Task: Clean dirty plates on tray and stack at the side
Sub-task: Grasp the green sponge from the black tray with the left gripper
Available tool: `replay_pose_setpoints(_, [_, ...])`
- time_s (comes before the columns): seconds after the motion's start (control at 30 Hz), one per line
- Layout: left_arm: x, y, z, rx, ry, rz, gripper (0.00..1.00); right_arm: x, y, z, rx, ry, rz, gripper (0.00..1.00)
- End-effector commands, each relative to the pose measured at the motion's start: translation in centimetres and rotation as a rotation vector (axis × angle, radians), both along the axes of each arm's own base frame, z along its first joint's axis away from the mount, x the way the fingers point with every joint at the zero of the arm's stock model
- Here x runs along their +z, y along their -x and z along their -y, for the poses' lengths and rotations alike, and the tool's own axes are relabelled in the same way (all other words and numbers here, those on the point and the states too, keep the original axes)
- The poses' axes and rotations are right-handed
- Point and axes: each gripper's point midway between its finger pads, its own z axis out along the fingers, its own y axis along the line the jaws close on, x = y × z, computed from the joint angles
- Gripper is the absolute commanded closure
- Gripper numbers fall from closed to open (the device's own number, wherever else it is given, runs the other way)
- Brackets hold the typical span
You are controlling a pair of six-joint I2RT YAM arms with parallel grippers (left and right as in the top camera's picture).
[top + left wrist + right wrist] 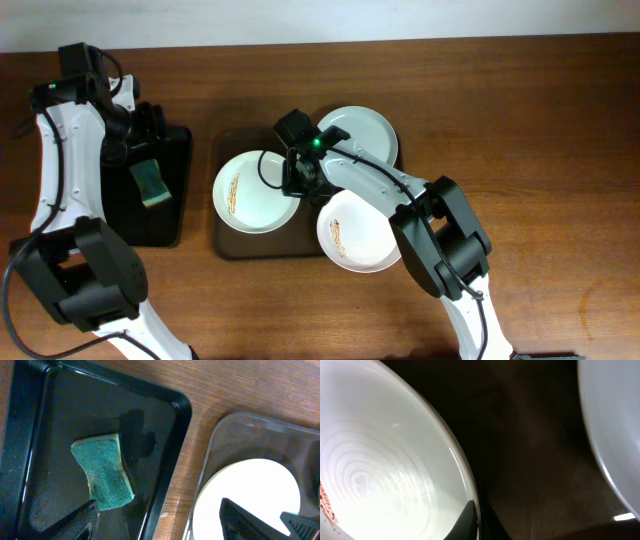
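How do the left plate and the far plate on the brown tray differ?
The left plate carries an orange-brown smear; the far plate looks clean. The right end effector sits at the left plate's rim; none is at the far plate. Both are round, white and lie on the tray.

Seemingly narrow gaps between plates (255,190) on tray (228,246)

A robotics lab, I'd say: white-and-black robot arm (62,150) left, its twin (440,235) right, at a brown wooden table (560,120), pale wall (400,20) beyond.
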Motion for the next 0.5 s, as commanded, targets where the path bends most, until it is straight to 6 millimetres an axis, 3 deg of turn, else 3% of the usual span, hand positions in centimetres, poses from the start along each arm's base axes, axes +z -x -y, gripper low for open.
replay_pose_setpoints(0.0, [-2.3,1.5,0.7,0.077,0.053,-0.079,0.46,-0.7,0.0,-0.2,0.006,0.011,-0.003,0.96])
replay_pose_setpoints(0.07, [-5.3,2.9,0.7,0.094,0.051,-0.133,0.46,-0.7,0.0,-0.2,0.006,0.01,-0.003,0.96])
replay_pose_setpoints(0.13, [-6.8,3.3,-1.3,0.131,-0.063,-0.147,0.46,-0.7,0.0,-0.2,0.006,0.01,-0.003,0.96])
replay_pose_setpoints(0.23, [-6.7,3.0,-3.8,0.166,-0.202,-0.135,0.47,-0.7,0.0,-0.2,0.006,0.01,-0.003,0.96])
replay_pose_setpoints(0.27, [-6.8,3.1,-4.0,0.171,-0.213,-0.137,0.55,-0.7,0.0,-0.2,0.006,0.01,-0.002,0.96])
replay_pose_setpoints(0.37, [-9.2,3.5,-4.2,0.178,-0.231,-0.133,0.54,-0.7,0.0,-0.2,0.006,0.01,-0.003,0.95])
replay_pose_setpoints(0.47, [-9.9,3.1,-4.5,0.185,-0.248,-0.101,0.54,-0.7,0.0,-0.2,0.006,0.01,-0.003,0.95])
